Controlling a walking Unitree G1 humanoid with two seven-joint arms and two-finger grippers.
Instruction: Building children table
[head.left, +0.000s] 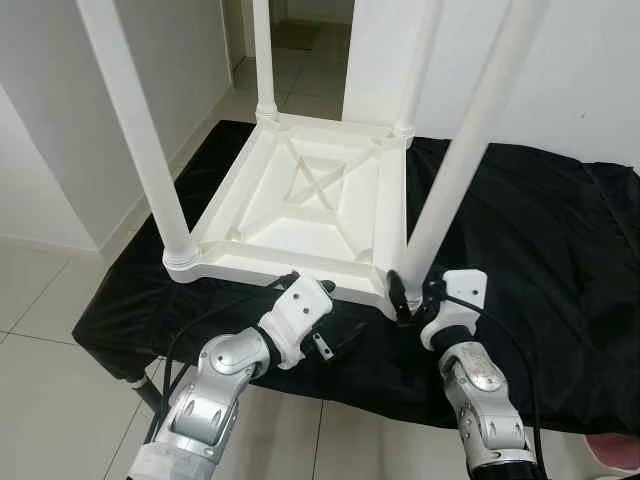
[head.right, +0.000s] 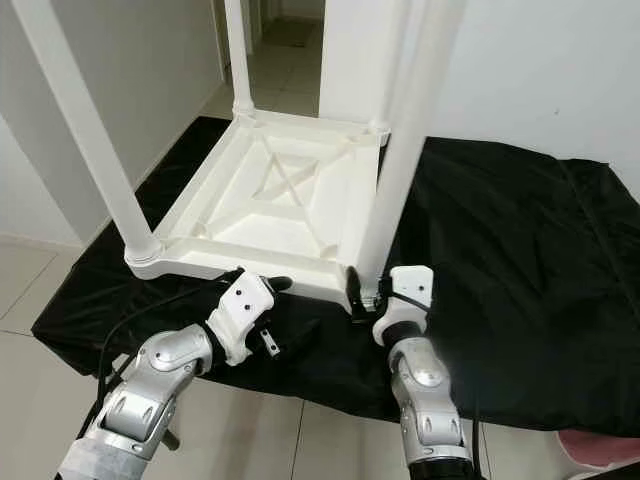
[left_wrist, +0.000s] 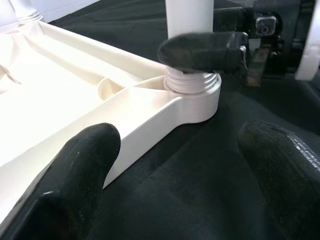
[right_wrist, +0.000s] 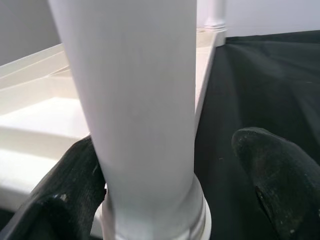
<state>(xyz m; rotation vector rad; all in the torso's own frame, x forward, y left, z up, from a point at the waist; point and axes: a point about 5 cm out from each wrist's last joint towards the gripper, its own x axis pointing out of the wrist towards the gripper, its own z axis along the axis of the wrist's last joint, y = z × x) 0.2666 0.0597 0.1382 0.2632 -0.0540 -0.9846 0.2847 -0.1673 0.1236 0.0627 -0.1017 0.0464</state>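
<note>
White plastic forms the children's table (head.left: 300, 200), which we see lying upside down on a surface draped with a black cloth (head.left: 540, 260); its ribbed underside faces up and four legs rise from the corners.

At the left, the near-left leg (head.left: 135, 130) stands in its corner socket and leans slightly outward. Behind it, the far-left leg (head.left: 263, 60) stands upright at the rear corner, in front of an open doorway.

Our left gripper (head.left: 330, 330) sits at the near edge of the tabletop, between the two front corners. Its fingers (left_wrist: 75, 175) are spread apart and hold nothing: in the left wrist view one finger lies over the tabletop rim and the other over the black cloth, with the rim between them.

Further right, the near-right leg (head.left: 465, 150) stands in the near-right corner, with a threaded collar (left_wrist: 192, 81) visible where it enters the socket. Our right gripper (head.left: 410, 298) is at the base of this leg. In the right wrist view one finger (right_wrist: 70, 190) touches the leg just above the collar, while the other stands apart from it over the cloth, so the gripper is spread around the leg without clamping it.

The far-right leg (head.left: 420, 60) rises at the rear corner against a white wall.
</note>
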